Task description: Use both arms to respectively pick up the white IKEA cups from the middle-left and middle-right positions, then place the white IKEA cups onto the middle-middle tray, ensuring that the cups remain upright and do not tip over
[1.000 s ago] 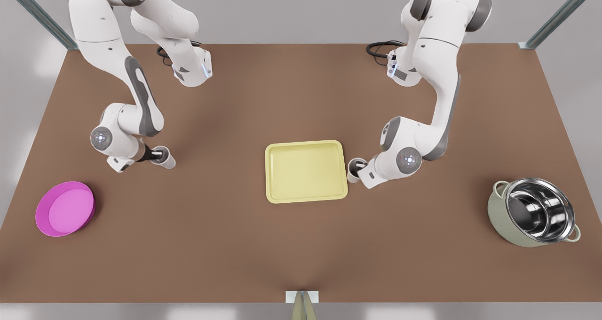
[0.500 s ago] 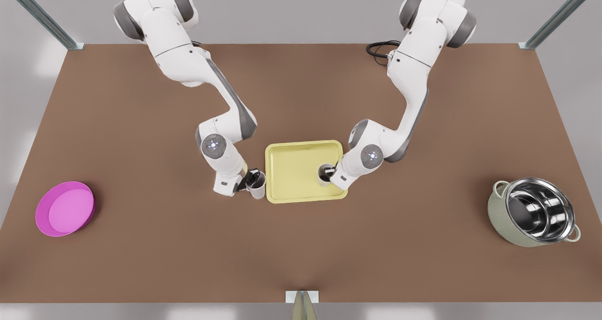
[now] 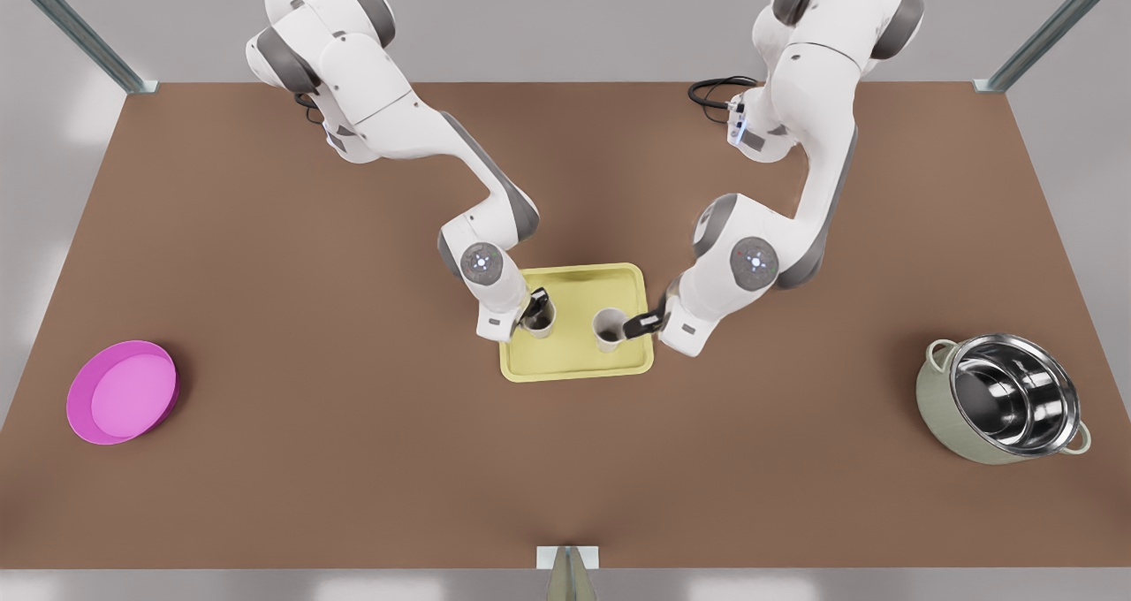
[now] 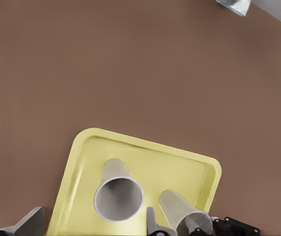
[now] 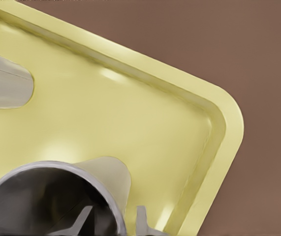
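Two white cups stand over the yellow tray (image 3: 574,367) at the middle of the brown counter (image 3: 353,407), each with a robot hand close by. The left hand (image 3: 638,324), on the front view's right, is spread wide and holds nothing. The first cup (image 3: 608,329) stands upright on the tray between its parted fingers, as the left wrist view shows. The right hand (image 3: 536,305), on the front view's left, pinches the rim of the second cup (image 3: 541,323), one finger inside the mouth and one outside. That cup sits close to the tray's edge on the front view's left; whether its base is fully down cannot be told.

The risks look to lie in the letting go. A finger inside the second cup may drag on the wall as it lifts and tip the cup. If the base catches the raised rim, the cup may lean or slide off onto the counter. The open left hand could clip the first cup if it swings sideways instead of backing straight out. The cups are also near enough for one to knock the other.
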Action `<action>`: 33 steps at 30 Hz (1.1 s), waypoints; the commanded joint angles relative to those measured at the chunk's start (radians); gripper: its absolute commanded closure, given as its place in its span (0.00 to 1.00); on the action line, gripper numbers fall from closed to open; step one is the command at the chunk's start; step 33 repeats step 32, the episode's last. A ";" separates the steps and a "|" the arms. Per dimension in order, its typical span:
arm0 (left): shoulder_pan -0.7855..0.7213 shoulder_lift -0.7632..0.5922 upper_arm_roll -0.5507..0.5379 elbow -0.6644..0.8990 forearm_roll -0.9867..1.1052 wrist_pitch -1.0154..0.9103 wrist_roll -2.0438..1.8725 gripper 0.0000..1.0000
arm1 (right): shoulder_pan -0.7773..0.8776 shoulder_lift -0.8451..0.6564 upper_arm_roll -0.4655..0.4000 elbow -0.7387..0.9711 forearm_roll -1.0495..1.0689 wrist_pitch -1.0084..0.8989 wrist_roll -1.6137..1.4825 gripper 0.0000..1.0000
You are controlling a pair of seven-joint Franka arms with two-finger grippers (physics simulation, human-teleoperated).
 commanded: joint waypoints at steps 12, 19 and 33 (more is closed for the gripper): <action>0.257 -0.169 -0.001 0.129 0.349 -0.653 0.733 0.00 | 0.002 -0.114 0.000 0.012 0.021 -0.090 0.073 0.00; 0.255 -0.177 -0.014 0.130 0.319 -0.669 0.735 0.00 | -0.369 -0.225 -0.013 0.052 0.006 -0.608 0.086 0.00; 0.258 -0.174 -0.012 0.135 0.322 -0.669 0.735 0.00 | -0.570 -0.613 -0.101 0.158 -0.203 -0.909 -0.091 0.00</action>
